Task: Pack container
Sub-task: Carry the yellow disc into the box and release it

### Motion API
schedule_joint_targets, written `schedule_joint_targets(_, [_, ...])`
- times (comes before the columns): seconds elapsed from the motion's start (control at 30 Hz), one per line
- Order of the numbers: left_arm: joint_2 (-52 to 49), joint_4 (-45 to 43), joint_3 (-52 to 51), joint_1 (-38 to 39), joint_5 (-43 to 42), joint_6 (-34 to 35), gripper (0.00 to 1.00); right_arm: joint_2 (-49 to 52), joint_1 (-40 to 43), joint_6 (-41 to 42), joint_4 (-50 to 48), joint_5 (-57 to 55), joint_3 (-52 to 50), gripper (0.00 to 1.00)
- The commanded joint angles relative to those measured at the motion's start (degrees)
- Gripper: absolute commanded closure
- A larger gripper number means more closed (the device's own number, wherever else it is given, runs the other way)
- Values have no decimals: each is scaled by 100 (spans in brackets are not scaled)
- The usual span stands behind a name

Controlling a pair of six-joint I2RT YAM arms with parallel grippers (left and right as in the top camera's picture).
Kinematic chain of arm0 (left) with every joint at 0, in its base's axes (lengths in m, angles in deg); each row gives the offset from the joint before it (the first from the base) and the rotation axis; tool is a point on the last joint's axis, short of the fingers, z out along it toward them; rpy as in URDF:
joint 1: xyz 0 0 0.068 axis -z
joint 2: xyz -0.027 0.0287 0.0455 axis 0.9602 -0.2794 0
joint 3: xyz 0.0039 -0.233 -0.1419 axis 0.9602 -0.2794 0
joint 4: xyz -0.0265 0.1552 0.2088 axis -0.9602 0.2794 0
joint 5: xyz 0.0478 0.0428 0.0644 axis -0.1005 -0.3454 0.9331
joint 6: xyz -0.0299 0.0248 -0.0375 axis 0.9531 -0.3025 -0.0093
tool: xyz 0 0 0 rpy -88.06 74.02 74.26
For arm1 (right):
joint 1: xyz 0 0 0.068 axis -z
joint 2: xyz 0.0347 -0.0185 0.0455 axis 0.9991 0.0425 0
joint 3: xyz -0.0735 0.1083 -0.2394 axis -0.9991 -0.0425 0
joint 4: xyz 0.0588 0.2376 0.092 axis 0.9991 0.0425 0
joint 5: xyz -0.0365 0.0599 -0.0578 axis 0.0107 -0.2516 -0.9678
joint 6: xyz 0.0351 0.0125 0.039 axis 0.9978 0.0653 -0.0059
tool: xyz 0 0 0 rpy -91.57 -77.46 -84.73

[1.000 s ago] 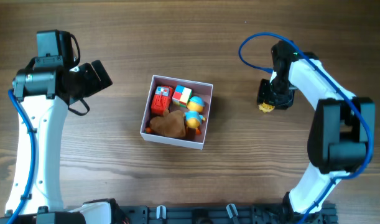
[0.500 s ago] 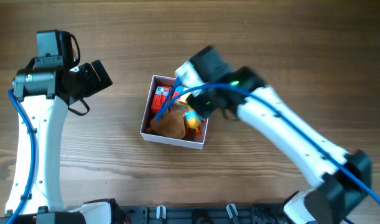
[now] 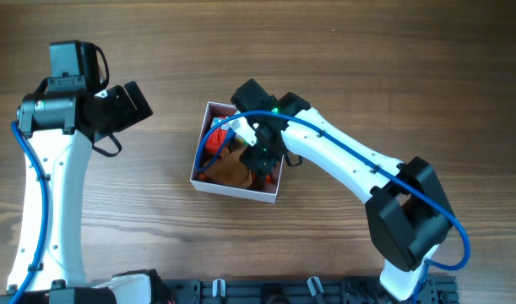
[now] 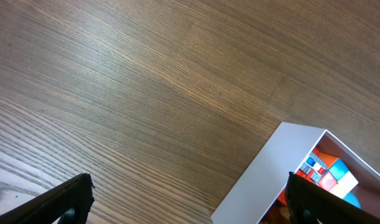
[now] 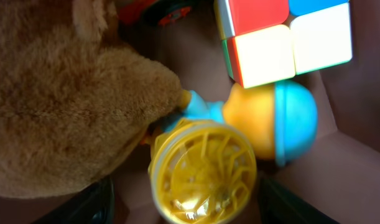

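Note:
The container [image 3: 233, 193], a white-walled square box, sits mid-table and also shows in the left wrist view [image 4: 270, 168]. In it lie a brown plush [image 3: 228, 171], a red toy [image 3: 214, 138] and more toys hidden under my right arm. My right gripper [image 3: 263, 160] is down inside the box. In the right wrist view its jaws [image 5: 185, 206] stand open around a yellow wheel-shaped toy [image 5: 202, 171], with a gap on the left side. Beside it are the brown plush [image 5: 59, 99], an orange and blue toy [image 5: 277, 118] and a colour cube [image 5: 283, 37]. My left gripper [image 3: 139, 101] is open and empty, left of the box.
The pink floor of the box [image 5: 357, 180] shows bare at the right of the right wrist view. Bare wooden table [image 4: 115, 93] lies around the box on all sides. A black rail [image 3: 266, 291] runs along the front edge.
My right arm swung from the far right of the table, where it stood over a yellow toy, to the box, and now reaches down into it. The left arm has not moved.

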Motion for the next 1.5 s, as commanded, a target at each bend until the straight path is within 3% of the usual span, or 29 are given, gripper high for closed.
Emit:
schedule_joint_targets(0.0, [-39, 2, -37, -33, -90, -94, 0, -2, 20, 9, -83, -190, 39, 27])
schedule_joint_targets(0.13, [-39, 0, -37, -33, -90, -94, 0, -4, 24, 122, -50, -682, 278, 34])
schedule_joint_targets(0.2, [-39, 2, -37, -33, -90, -94, 0, -4, 31, 190, -50, -846, 452, 56])
schedule_joint_targets(0.27, [-39, 0, -37, -33, -90, -94, 0, -4, 35, 247, -61, -922, 671, 87])
schedule_joint_targets(0.3, [-39, 0, -37, -33, -87, -94, 0, -4, 35, 243, -63, -925, 737, 93])
schedule_joint_targets(1.13, [-39, -20, -37, -33, -87, -94, 0, 601, 708, 402, -321, -232, 852, 96])
schedule_joint_targets(1.47, [-39, -20, -37, -33, -87, -94, 0, 708, 717, 673, -1412, -1722, 852, 96])
